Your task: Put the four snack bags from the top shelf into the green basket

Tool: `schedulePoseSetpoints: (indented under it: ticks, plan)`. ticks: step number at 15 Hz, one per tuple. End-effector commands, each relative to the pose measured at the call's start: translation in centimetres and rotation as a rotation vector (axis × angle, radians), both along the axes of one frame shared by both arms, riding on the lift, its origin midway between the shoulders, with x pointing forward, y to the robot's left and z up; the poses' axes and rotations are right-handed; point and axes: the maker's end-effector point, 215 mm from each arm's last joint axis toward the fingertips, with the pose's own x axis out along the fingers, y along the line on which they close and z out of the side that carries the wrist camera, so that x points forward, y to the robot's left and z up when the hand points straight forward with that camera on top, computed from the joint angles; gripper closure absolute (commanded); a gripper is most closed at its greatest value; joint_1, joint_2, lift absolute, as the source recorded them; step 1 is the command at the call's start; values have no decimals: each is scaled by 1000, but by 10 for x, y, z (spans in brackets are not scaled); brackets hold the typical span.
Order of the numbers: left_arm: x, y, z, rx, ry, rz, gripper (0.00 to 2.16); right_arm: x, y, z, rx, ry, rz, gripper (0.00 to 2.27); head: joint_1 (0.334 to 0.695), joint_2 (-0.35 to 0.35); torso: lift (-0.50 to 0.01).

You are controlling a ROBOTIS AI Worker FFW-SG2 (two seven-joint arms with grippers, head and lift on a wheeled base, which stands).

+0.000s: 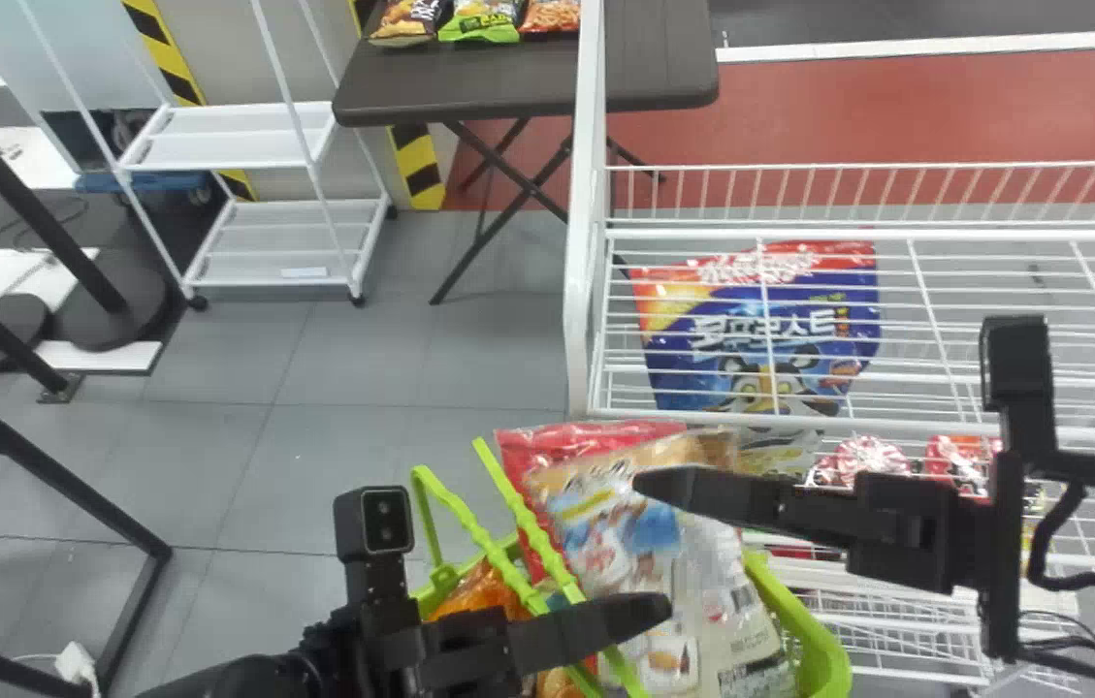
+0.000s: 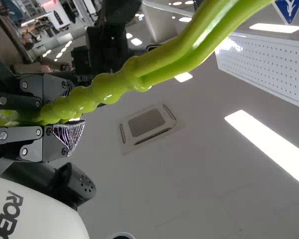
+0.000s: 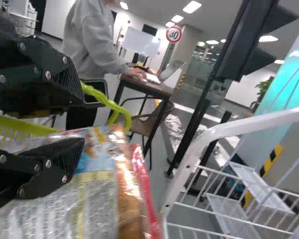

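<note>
Head view, left hand (image 1: 654, 613): closed around the green handle (image 1: 530, 528), above the green basket (image 1: 823, 645).
Head view, right hand (image 1: 646, 481): over the upper part of a cream-and-brown snack bag (image 1: 644, 543); whether it touches the bag, I cannot tell.
Cream-and-brown bag: in the basket, between and beneath the two hands, its upper end sticking up past the rim.
Red bag (image 1: 552, 448): in the basket, beyond the left hand and just behind the cream-and-brown bag.
Orange bag (image 1: 479, 591): in the basket, just beyond the left hand's fingers, partly hidden by the handle.
Blue-and-red bag (image 1: 760, 339): beyond the right hand, seen through the wires of the white rack (image 1: 578, 291).
Brown surface (image 1: 469, 92): well beyond both hands, with three small bags (image 1: 481, 19) in a row.
Left wrist view, left hand (image 2: 65, 107): fingers pressed on the knobbly green handle, which runs out past their tips.
Right wrist view, right hand (image 3: 74, 112): open, fingers spread, nothing gripped; the cream-and-brown bag lies close by one finger, the red bag just past it, the white rack farther out.
</note>
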Motion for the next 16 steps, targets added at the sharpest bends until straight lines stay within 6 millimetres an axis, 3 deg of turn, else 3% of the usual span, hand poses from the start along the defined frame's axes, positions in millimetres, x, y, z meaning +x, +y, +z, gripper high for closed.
schedulePoseSetpoints:
  ticks: [1,2,4,6,8,10,12,13,15,16]
  plan:
    - [0,3,0,-7,0,4,2148,6,-18,24,49,-40,-36,39,695,72,0]
    - [2,5,-1,-5,0,10,2148,10,-27,32,53,-61,-58,43,695,60,0]
    - [3,6,-3,6,-16,24,2148,25,-67,49,0,-136,-155,53,695,35,0]
    - [5,9,-10,40,-41,37,2148,28,-110,41,-93,-156,-256,53,695,-12,0]
    - [3,15,-19,92,-65,38,2145,15,-146,5,-199,-95,-330,56,695,-102,0]
    - [1,21,-28,174,-117,28,2145,-12,-172,-50,-331,25,-372,63,695,-152,0]
    - [-10,20,-40,276,-205,17,2145,28,-228,-61,-519,-167,-565,70,695,-232,0]
    - [-16,18,-46,330,-251,9,2145,46,-250,-55,-600,-296,-641,76,695,-261,0]
    - [-24,17,-50,352,-276,1,2145,64,-281,-37,-671,-480,-747,80,695,-350,0]
    - [-27,18,-51,357,-287,0,2145,68,-292,-29,-697,-559,-785,80,695,-350,0]
